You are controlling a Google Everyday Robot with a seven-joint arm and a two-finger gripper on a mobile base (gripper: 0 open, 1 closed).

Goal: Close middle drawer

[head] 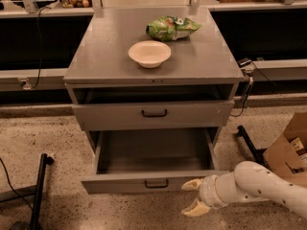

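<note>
camera view: claw (193,196) beside middle drawer (120,183)

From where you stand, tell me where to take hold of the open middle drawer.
Take the small black bar handle centred on the low front of the middle drawer, coming straight from the front: the bar lies horizontal, facing outward. The open pincer hangs just right of it.
</note>
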